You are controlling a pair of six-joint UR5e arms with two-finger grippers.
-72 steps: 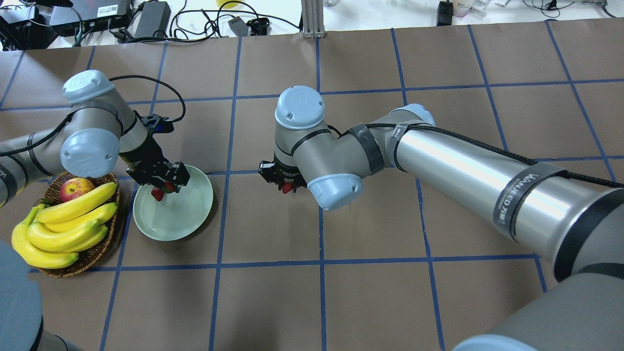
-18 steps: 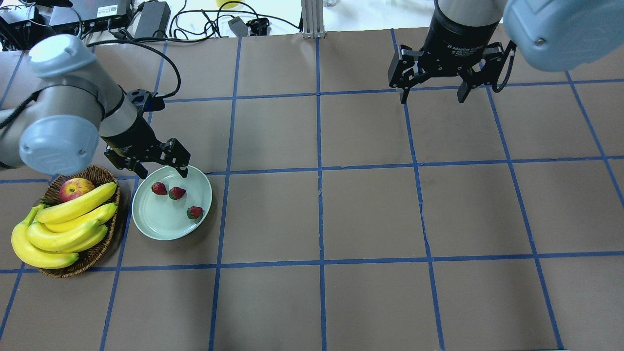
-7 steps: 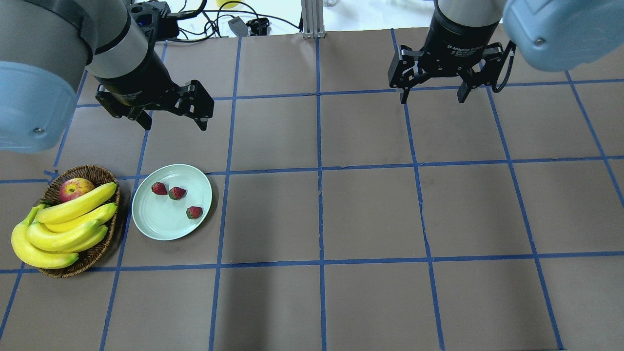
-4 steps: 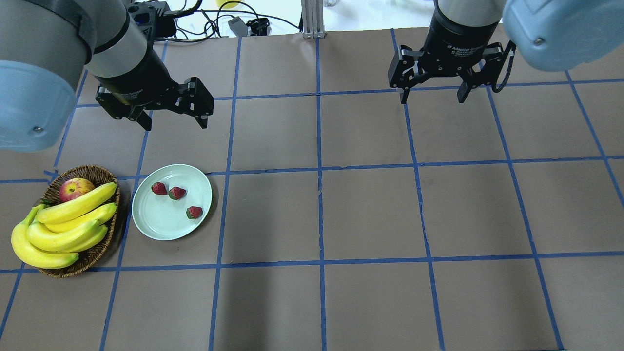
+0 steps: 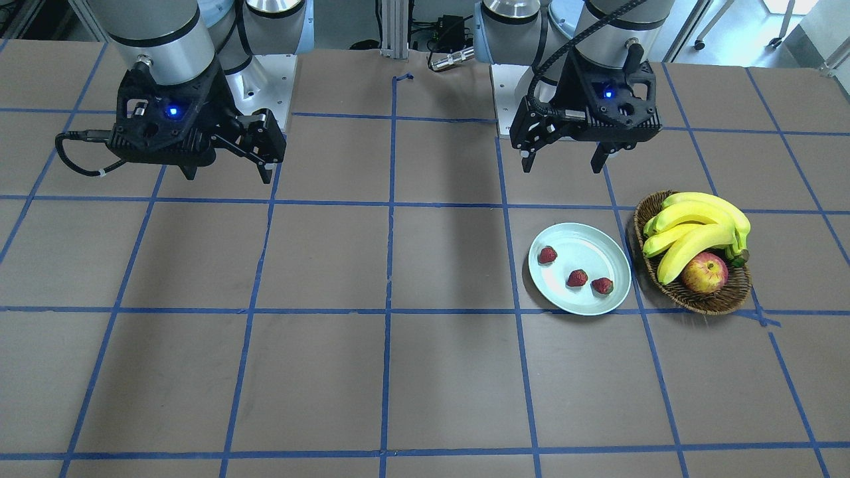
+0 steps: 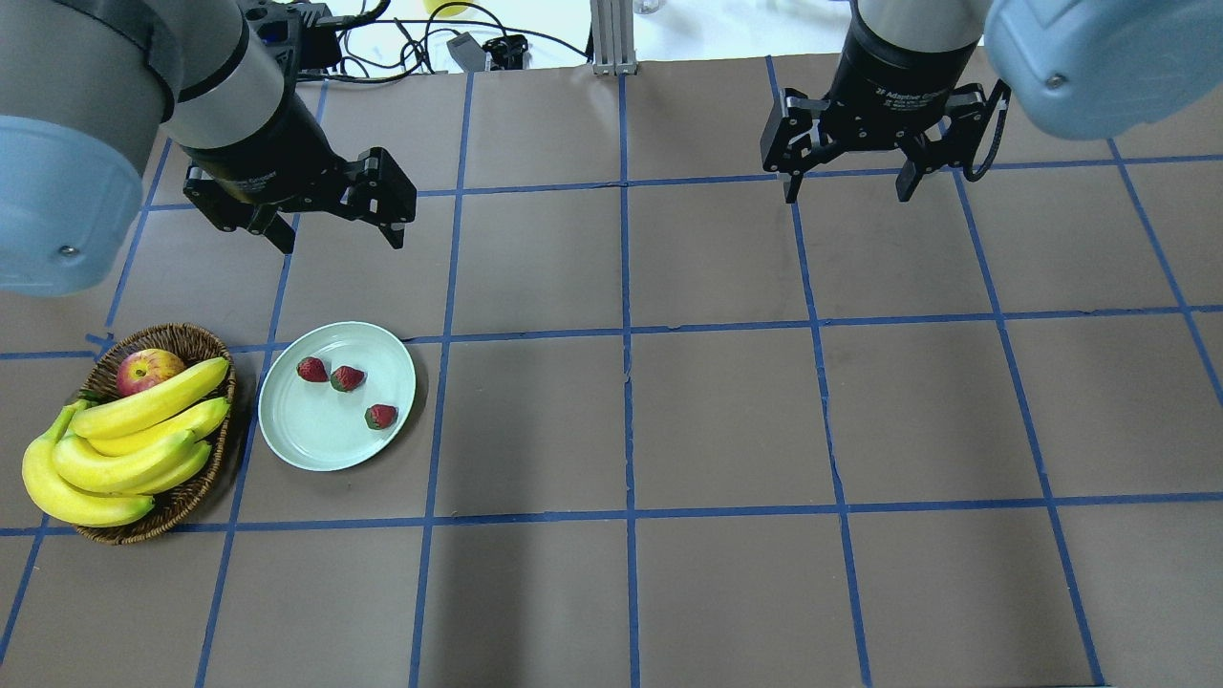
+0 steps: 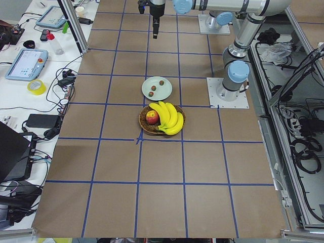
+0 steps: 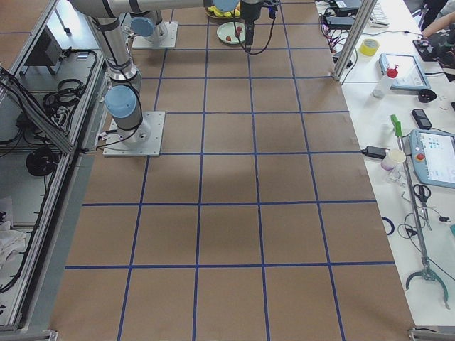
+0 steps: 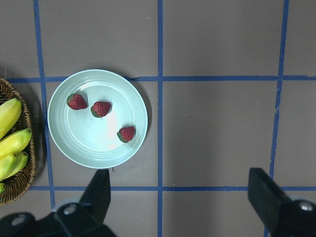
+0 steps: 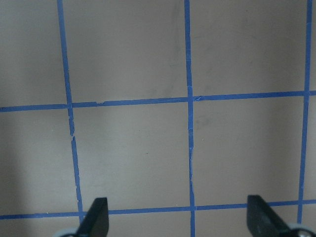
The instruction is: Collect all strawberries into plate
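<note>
Three small red strawberries [image 6: 312, 369] [image 6: 346, 378] [image 6: 380, 417] lie on the pale mint-green plate [image 6: 306, 440] at the table's left. They also show in the front view [image 5: 547, 254] [image 5: 577, 278] [image 5: 602, 286] on the plate [image 5: 584, 247], and in the left wrist view [image 9: 77, 101] [image 9: 100, 108] [image 9: 127, 134] on the plate [image 9: 89, 143]. My left gripper [image 6: 339, 234] [image 5: 563, 162] is open and empty, raised high behind the plate. My right gripper [image 6: 846, 191] [image 5: 226, 172] is open and empty, high over the table's far right.
A brown wicker basket [image 6: 191, 339] with bananas [image 6: 124, 440] and a red-yellow apple [image 6: 148, 371] stands just left of the plate. Cables and electronics [image 6: 287, 38] lie beyond the table's far edge.
Over the last second almost nothing moved; the left gripper drifted slightly. Before that, the left arm rose away from the plate, and the third strawberry came to lie on it.
</note>
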